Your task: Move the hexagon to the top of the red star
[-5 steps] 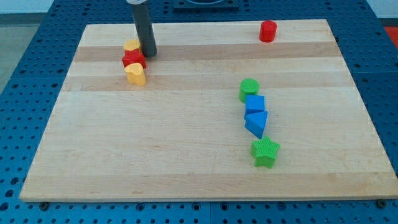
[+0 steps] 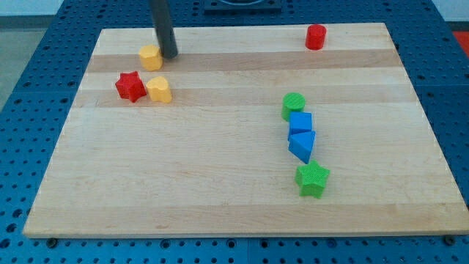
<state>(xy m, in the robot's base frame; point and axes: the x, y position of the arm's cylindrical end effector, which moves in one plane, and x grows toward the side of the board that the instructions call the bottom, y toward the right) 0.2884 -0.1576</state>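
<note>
Yellow hexagon block (image 2: 150, 56) sits just left of my tip (image 2: 170, 56), above the red star block (image 2: 130, 86); no pincer shows, so its state can't be told

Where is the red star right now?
The red star sits near the board's top-left corner in the camera view, touching the yellow heart on its right. The yellow hexagon lies just above them, with my tip beside it.
</note>
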